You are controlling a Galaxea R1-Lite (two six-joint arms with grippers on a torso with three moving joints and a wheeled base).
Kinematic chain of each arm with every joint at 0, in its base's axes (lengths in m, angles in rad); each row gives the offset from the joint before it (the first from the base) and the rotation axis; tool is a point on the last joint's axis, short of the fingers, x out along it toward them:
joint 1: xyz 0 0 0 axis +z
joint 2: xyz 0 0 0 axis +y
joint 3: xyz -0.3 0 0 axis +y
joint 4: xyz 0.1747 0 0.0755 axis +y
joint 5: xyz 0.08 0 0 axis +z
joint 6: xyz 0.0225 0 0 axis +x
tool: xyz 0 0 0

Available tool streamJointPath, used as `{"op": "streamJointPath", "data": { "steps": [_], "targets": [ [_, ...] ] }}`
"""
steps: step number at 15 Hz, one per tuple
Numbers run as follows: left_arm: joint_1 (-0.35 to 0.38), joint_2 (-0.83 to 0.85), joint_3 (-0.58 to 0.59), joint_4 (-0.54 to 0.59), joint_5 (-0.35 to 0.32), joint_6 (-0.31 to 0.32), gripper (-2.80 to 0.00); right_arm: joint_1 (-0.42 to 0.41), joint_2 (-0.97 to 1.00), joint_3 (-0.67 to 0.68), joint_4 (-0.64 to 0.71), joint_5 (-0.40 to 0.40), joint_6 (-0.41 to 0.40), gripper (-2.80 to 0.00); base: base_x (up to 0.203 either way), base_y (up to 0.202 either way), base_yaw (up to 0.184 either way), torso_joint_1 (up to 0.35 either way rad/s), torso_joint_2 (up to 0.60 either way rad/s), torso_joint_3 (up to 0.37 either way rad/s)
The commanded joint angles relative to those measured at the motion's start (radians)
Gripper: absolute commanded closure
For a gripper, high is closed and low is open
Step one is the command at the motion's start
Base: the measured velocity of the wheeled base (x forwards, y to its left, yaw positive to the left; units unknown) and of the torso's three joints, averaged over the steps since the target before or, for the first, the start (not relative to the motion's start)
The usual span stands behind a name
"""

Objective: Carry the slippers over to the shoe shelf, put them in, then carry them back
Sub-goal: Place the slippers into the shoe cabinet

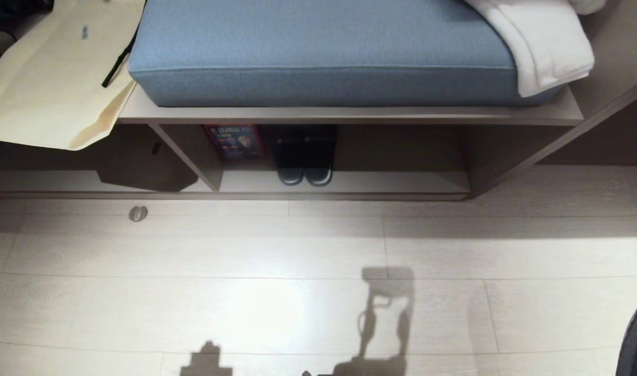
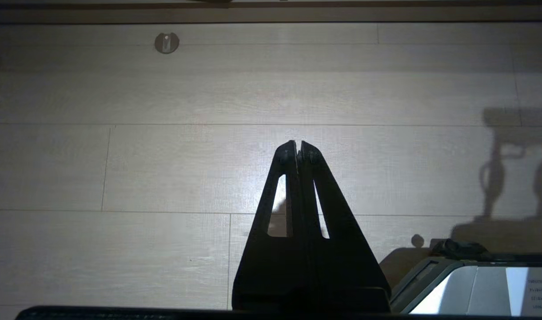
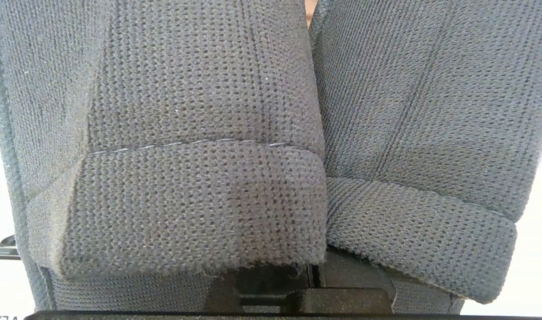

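Observation:
The slippers [image 3: 200, 178] fill the right wrist view: two blue-grey knitted slides side by side, each with a wide strap, the second one [image 3: 422, 155] beside the first. My right gripper [image 3: 313, 284] is shut on them; only its dark base shows under the fabric, and the fingers are hidden. In the head view the shoe shelf [image 1: 350, 114] stands ahead across the floor, a low beige cubby with an upright divider [image 1: 188, 156]. Neither arm shows there. My left gripper [image 2: 299, 144] hangs shut and empty over the floor.
A dark closed-toe pair with white rims [image 1: 304, 175] sits in the shelf's middle cubby beside a red printed item [image 1: 234, 141]. A blue cushion [image 1: 318, 52], a white towel [image 1: 543, 47] and a cream paper bag [image 1: 52, 78] lie on top. A round metal floor stop [image 1: 138, 213] lies before the shelf.

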Motion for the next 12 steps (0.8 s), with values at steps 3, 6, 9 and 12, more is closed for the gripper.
{"op": "streamJointPath", "data": {
  "steps": [3, 6, 9, 12],
  "targets": [
    [0.0, 0.001, 0.002, 0.0, 0.0, -0.001, 0.0, 0.0, -0.002, 0.0, 0.001, 0.001, -0.002, 0.0, 0.0, 0.0, 0.0, 0.002, 0.0, -0.199],
    [0.0, 0.001, 0.001, 0.0, 0.0, -0.001, 0.0, 0.0, -0.001, 0.001, 0.001, 0.0, -0.002, 0.0, 0.0, 0.0, 0.0, 0.001, 0.0, -0.197],
    [0.0, 0.001, 0.001, 0.0, 0.0, -0.001, 0.0, 0.0, 0.0, 0.0, 0.001, 0.0, 0.0, 0.0, 0.0, 0.0, 0.0, 0.002, 0.0, -0.197],
    [0.0, 0.001, 0.0, 0.0, 0.0, -0.001, 0.0, 0.0, 0.0, 0.0, 0.001, 0.001, -0.002, 0.0, 0.0, 0.0, 0.0, 0.001, 0.0, -0.199]
  ]
}}
